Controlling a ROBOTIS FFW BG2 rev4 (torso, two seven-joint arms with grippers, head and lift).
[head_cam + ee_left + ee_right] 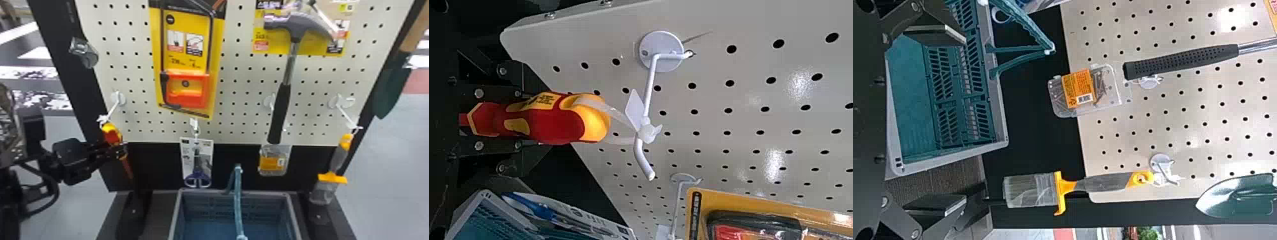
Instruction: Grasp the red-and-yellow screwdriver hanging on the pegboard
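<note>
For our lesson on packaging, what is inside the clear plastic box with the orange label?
Thin metal pieces, perhaps screws, show through the clear box; what lies behind its orange label is covered.

Has the left arm in at the left of the head view, with a cable looped below. Holds the left gripper out sideways, pointing inward, with fingers brought close together. Holds the right gripper wide open in the right wrist view, with flat pads facing each other, well apart.
</note>
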